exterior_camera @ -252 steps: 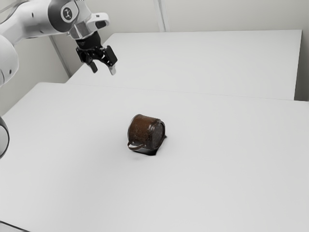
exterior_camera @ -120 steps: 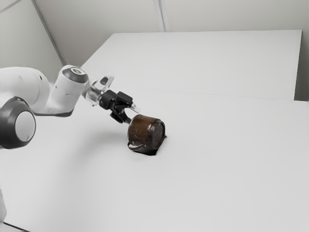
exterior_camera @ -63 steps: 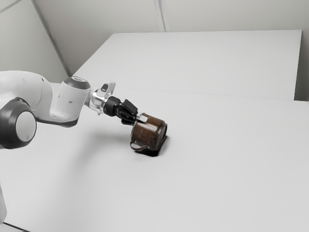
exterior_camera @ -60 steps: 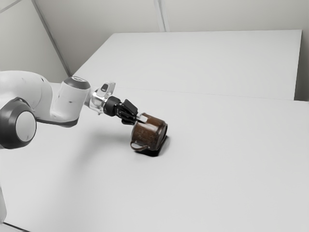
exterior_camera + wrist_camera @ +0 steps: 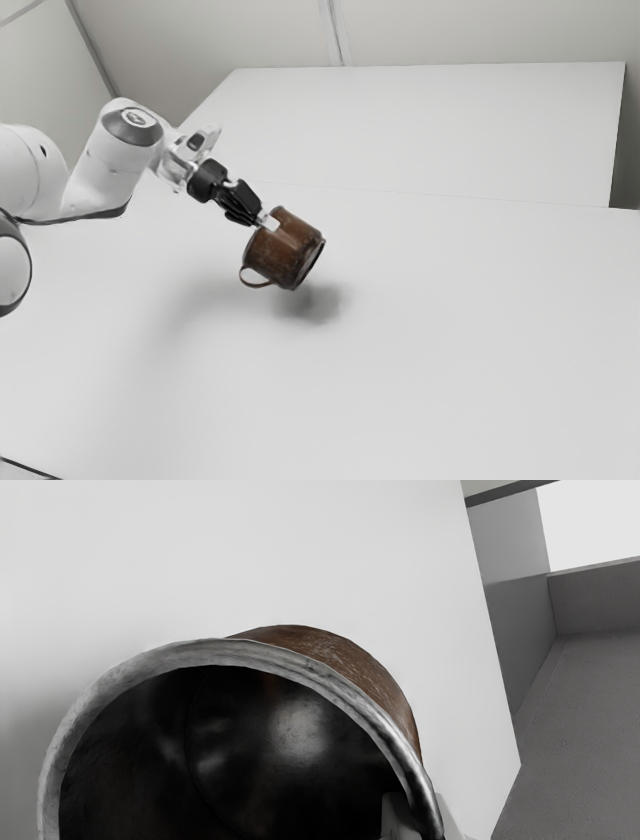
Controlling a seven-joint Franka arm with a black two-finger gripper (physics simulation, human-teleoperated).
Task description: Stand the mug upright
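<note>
Has mug (image 5: 285, 255) in gripper (image 5: 267, 220), clamped by wall at rim (image 5: 215, 652). Stands nearly closed, with just the thin mug wall between fingertips: one inside the mug (image 5: 397, 816), one outside (image 5: 448, 816). Touches wall from both sides, so counts as a grasp.

Keep mug as located just past the fingertips, down and toward the exterior view's right from the gripper. Hangs in the air over tabletop (image 5: 430, 340), apart from it, above a soft shadow (image 5: 312, 303). Sits tilted, not upright: mouth-end up toward gripper and the exterior view's left, base-end down toward the exterior view's right. Carries handle (image 5: 257, 281) on lower side, toward the exterior view's left, well clear of the fingertips.

Per wrist view: looks through open mouth into dark interior (image 5: 300, 730), down to round bottom with a bright glare patch. Shows brown, scuffed outer wall (image 5: 345, 655) past the grey metal rim. Holds at one spot on the rim only, not around the full body. Note grey surface (image 5: 590, 705) beyond tabletop edge.
</note>
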